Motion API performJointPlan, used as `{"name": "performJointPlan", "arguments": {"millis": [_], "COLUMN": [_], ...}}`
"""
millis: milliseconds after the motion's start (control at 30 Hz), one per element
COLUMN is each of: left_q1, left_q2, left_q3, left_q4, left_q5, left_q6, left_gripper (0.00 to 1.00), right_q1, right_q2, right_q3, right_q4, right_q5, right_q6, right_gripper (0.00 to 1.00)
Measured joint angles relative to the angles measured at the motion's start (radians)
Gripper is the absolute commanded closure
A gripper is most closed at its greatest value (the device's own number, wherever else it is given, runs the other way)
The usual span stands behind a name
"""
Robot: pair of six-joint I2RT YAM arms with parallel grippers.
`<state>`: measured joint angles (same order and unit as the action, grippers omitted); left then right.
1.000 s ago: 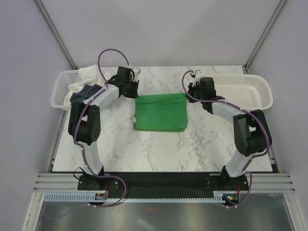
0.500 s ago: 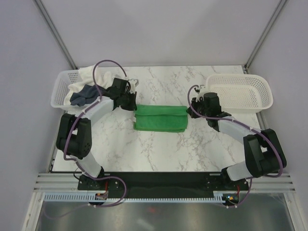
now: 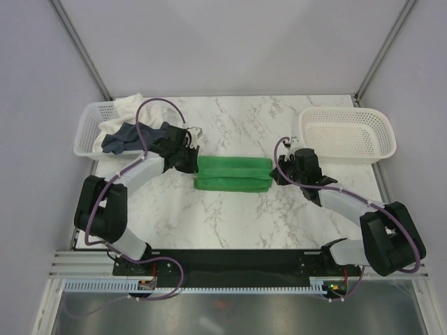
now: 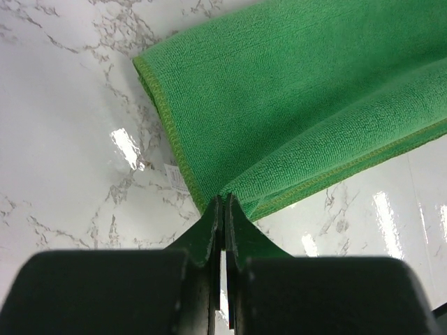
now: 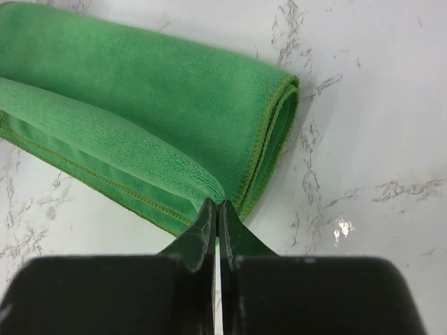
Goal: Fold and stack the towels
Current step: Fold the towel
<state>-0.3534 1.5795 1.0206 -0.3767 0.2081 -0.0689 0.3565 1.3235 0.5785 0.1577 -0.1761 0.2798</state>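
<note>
A bright green towel (image 3: 232,174) lies folded into a narrow strip in the middle of the marble table. My left gripper (image 3: 193,165) is shut on the towel's left corner (image 4: 225,190), its jaws pinching the cloth edge. At the strip's right end my right gripper (image 3: 277,169) is shut on the other corner (image 5: 214,195). A dark navy towel (image 3: 124,137) and a cream-white towel (image 3: 129,108) lie bunched in the left basket (image 3: 85,136).
A white mesh basket (image 3: 347,132) stands at the back right, with nothing in it. The left basket sits at the table's back left edge. Purple cables loop over both arms. Bare marble (image 3: 230,216) lies in front of the towel.
Both grippers have pulled the far edge of the green towel toward the near side, folding it from a wide rectangle into a narrow strip. Both arms have swung nearer.
</note>
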Motion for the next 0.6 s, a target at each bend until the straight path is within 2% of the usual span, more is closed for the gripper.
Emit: {"name": "performJointPlan", "arguments": {"millis": [67, 100, 200, 267, 300, 400, 467, 500, 600], "left_q1": [-0.007, -0.011, -0.027, -0.04, -0.046, -0.057, -0.059, -0.059, -0.058], "left_q2": [0.0, 0.0, 0.0, 0.0, 0.0, -0.013, -0.036, -0.053, -0.11], "left_q3": [-0.008, -0.011, -0.016, -0.016, -0.016, -0.018, -0.019, -0.02, -0.02], "left_q4": [-0.003, -0.006, -0.021, -0.037, -0.046, -0.076, -0.101, -0.114, -0.137], "left_q5": [-0.012, -0.018, -0.027, -0.042, -0.049, -0.063, -0.079, -0.088, -0.112], "left_q6": [-0.003, -0.005, -0.01, -0.01, -0.01, -0.013, -0.016, -0.016, -0.019], "left_gripper": [0.92, 0.89, 0.87, 0.85, 0.78, 0.61, 0.58, 0.53, 0.5], "right_q1": [0.002, 0.003, 0.008, 0.008, 0.008, 0.008, 0.008, 0.008, 0.008], "right_q2": [-0.003, -0.005, -0.018, -0.024, -0.028, -0.061, -0.1, -0.124, -0.186], "right_q3": [-0.014, -0.023, -0.047, -0.055, -0.057, -0.063, -0.064, -0.063, -0.045], "right_q4": [-0.001, -0.002, -0.01, -0.02, -0.026, -0.066, -0.102, -0.12, -0.187], "right_q5": [0.002, 0.003, 0.009, 0.006, 0.004, 0.005, 0.016, 0.02, 0.04], "right_q6": [0.007, 0.013, 0.03, 0.037, 0.039, 0.051, 0.062, 0.068, 0.087], "right_gripper": [0.96, 0.89, 0.77, 0.73, 0.7, 0.66, 0.65, 0.64, 0.64]}}
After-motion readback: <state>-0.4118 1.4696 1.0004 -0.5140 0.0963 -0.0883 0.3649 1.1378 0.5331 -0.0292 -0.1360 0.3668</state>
